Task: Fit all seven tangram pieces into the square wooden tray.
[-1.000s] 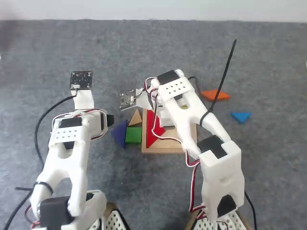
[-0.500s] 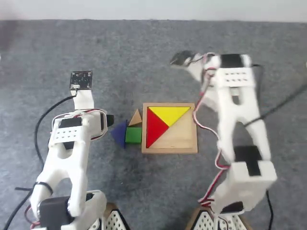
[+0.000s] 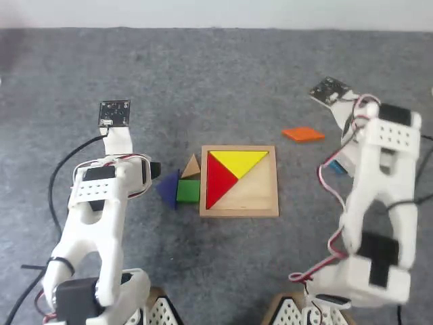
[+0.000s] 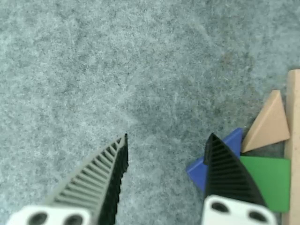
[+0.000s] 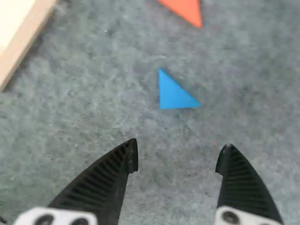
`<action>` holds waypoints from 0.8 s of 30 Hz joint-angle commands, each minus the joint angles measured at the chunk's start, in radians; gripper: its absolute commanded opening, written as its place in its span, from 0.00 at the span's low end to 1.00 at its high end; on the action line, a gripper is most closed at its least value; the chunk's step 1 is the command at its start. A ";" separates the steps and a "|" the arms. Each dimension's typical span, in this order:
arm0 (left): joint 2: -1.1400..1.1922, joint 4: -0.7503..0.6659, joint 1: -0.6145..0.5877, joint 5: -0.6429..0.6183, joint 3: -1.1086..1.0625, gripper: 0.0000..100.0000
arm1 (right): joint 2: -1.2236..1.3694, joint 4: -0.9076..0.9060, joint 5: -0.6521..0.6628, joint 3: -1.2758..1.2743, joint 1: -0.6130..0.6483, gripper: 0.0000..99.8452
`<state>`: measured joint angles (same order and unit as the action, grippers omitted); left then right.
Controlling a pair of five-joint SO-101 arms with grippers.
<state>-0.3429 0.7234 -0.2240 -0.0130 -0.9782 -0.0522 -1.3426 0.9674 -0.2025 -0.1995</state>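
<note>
Right tool (image 5: 180, 145) spread above small light-blue triangle (image 5: 174, 92). Risk: thin flat piece skids across grey tabletop (image 5: 70, 117) if tips close off-centre. Left tool (image 4: 168, 137) spread too.

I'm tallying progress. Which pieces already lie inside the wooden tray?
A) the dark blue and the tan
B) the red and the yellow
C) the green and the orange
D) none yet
B: the red triangle and the yellow triangle lie flat inside the tray, edge to edge.
</note>
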 commanded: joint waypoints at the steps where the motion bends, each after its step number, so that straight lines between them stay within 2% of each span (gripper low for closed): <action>1: -0.006 0.008 -0.002 -0.006 0.027 0.26 | -0.185 0.147 -0.041 -0.173 0.054 0.27; 4: -0.006 0.008 -0.005 -0.006 0.022 0.26 | -0.213 0.262 -0.091 -0.267 0.124 0.28; 9: -0.005 0.008 -0.005 -0.006 0.021 0.26 | -0.059 0.320 0.034 -0.167 0.189 0.28; 11: -0.005 0.008 -0.005 -0.006 0.021 0.26 | 0.050 0.286 0.095 -0.051 0.200 0.28; 15: -0.005 0.008 -0.006 -0.006 0.019 0.26 | 0.274 0.107 0.308 0.212 0.211 0.28; 20: -0.005 0.003 -0.006 -0.006 0.013 0.26 | 0.503 -0.012 0.370 0.509 0.206 0.28; 24: -0.005 0.003 -0.006 -0.006 0.015 0.26 | 0.644 -0.033 0.368 0.681 0.211 0.30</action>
<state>-0.3429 0.7234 -0.2240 -0.0130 -0.9782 0.5462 -1.3594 1.3203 0.3284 0.0000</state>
